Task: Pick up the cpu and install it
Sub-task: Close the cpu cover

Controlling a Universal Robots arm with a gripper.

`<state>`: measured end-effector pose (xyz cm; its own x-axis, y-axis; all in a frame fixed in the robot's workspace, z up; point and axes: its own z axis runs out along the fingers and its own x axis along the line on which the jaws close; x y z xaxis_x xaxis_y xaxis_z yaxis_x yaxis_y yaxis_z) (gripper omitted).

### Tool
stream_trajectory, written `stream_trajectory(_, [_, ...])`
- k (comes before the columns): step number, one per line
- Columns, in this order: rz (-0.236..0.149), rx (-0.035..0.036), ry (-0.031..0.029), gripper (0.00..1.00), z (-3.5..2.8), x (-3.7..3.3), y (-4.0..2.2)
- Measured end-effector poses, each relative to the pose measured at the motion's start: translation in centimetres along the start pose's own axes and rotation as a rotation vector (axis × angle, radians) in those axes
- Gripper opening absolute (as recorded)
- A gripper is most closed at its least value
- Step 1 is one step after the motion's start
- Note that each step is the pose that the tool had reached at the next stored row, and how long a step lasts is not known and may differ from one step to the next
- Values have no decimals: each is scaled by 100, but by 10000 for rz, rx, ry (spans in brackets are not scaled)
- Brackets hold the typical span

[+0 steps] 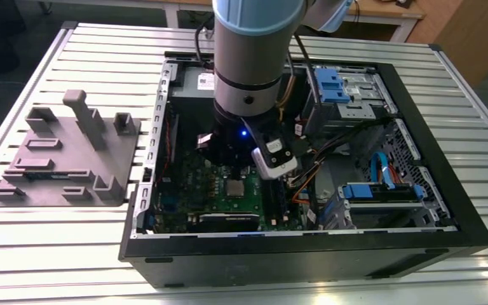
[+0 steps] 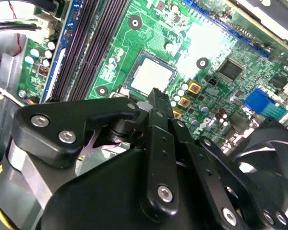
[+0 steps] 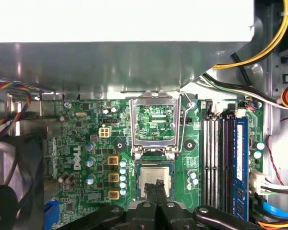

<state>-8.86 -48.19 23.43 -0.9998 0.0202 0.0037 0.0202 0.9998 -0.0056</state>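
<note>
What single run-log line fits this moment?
stage: install | cpu: in socket, frame open | gripper: closed, over cpu | board: in case

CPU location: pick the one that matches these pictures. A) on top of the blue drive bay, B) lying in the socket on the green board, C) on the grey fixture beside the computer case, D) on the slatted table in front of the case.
B: the silver-topped CPU lies in the socket on the green board, with the gripper right at it.

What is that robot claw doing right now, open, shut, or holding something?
End effector: shut, fingertips together just above the cpu, which sits in its socket on the green board. It holds nothing.
</note>
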Motion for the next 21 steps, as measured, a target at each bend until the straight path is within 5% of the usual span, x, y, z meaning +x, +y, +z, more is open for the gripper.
stream_trajectory(5, [-126,1,-19,10,-1,1,2])
stream_trajectory(18, [-2481,7,-32,10,5,1,2])
stream_trajectory(21, [-2598,6,-34,10,8,-13,6])
